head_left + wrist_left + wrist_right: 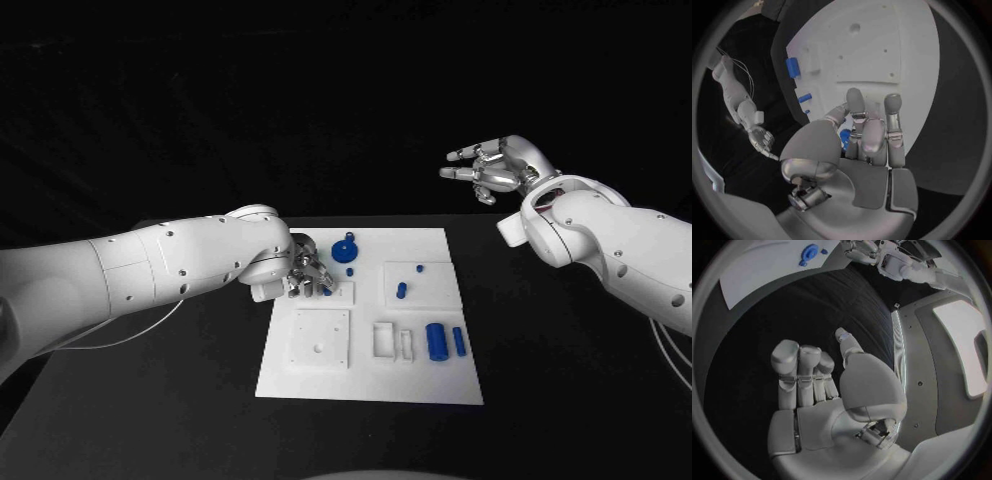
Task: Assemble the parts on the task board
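Where the black worktop [188, 420] shows widest, in its middle, lies the task board [433, 385], a flat white matte plate with straight edges and square corners. On it sit raised square blocks: a plain one with small holes [320, 336] at the near left, and one near the middle [405, 281] carrying a short blue peg [402, 291] and a blue dot. At the near right a white rectangular open-topped box sits raised on the plate; just beside it lies a thick blue cylinder [434, 341], and beside that a thinner blue rod [459, 341] lies along the board. Toward the far edge a round blue disc with a small stem [345, 250] sits close to the left hand.

The left hand [306, 275] hangs over the board's far left part, its silver fingers curled down and drawn together; the left wrist view shows a small blue part [844, 136] tucked between fingers and thumb, seemingly pinched, though the contact is partly hidden. The left arm covers the board's left edge there.

The right hand [492, 169] is raised well apart from the board, beyond its far right corner, fingers loosely spread and holding nothing. Bare worktop lies open on the right and near sides of the plate.
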